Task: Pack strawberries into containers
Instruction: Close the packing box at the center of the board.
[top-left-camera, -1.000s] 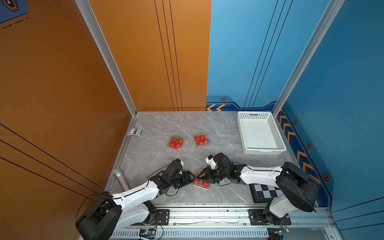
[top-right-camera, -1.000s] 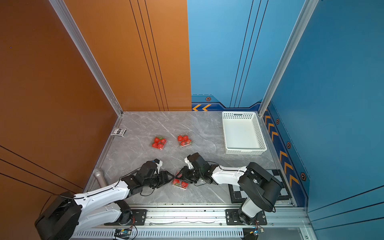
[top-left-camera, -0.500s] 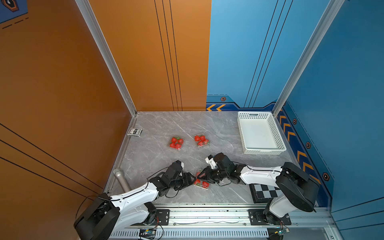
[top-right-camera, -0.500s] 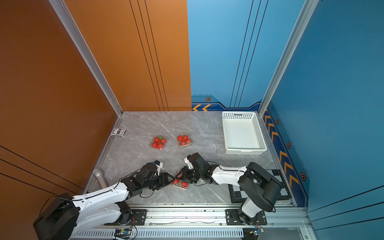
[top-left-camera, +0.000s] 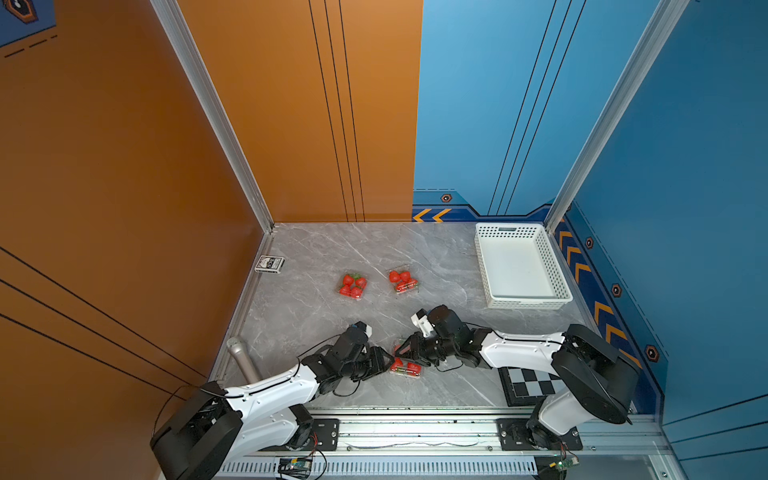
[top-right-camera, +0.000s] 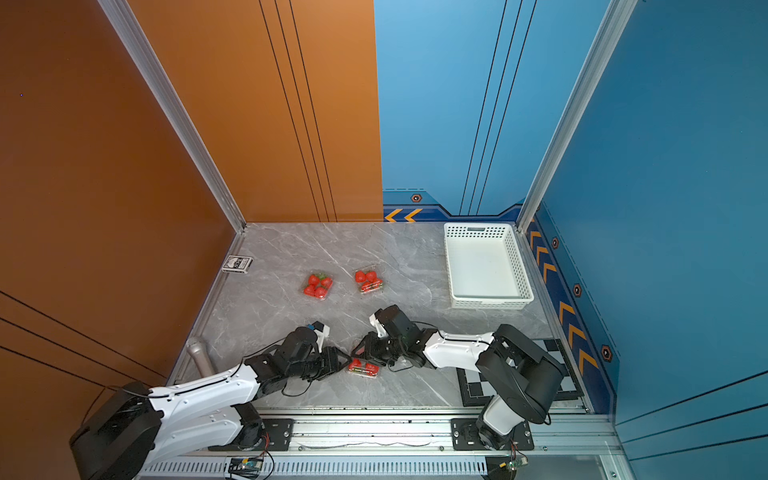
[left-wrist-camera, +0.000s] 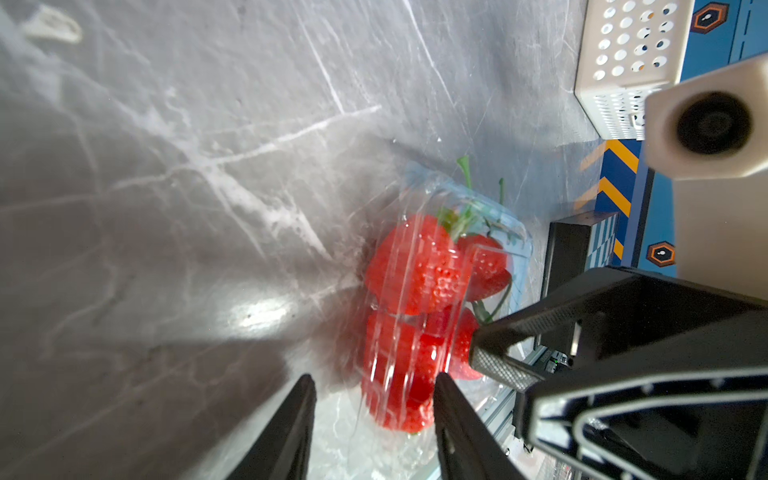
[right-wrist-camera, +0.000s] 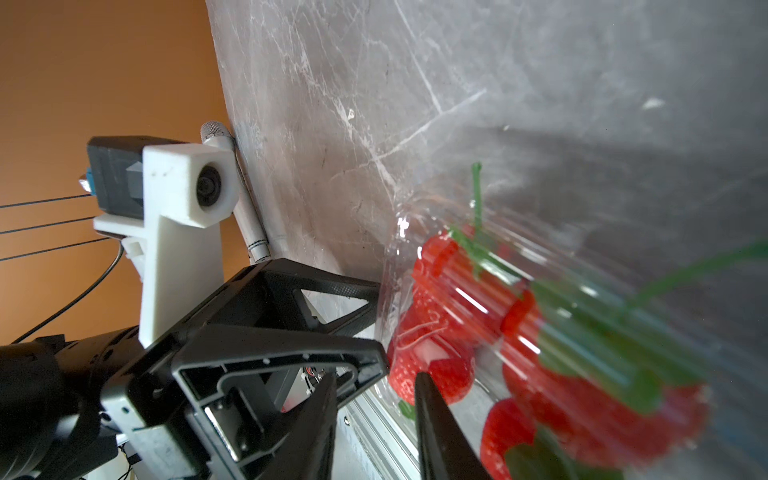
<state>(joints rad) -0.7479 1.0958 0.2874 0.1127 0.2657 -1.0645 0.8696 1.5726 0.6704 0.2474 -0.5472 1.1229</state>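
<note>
In a top view the container (top-left-camera: 400, 372) of strawberries (top-left-camera: 412, 367) lies near the table's (top-left-camera: 316, 249) front edge, between the left end effector (top-left-camera: 390, 360) and right end effector (top-left-camera: 399, 352). Left wrist view: jaws partly apart, straddling its end. Right wrist view: jaws narrow at its rim; grip unclear.

Orange wall panels (top-left-camera: 124, 166) stood from nine to twelve o'clock, blue panels (top-left-camera: 685, 166) from twelve to three. A grey marble-veined floor (top-left-camera: 353, 249) lay between, with yellow chevrons (top-left-camera: 432, 215) at twelve o'clock and aluminium posts (top-left-camera: 216, 116) at the corners.
</note>
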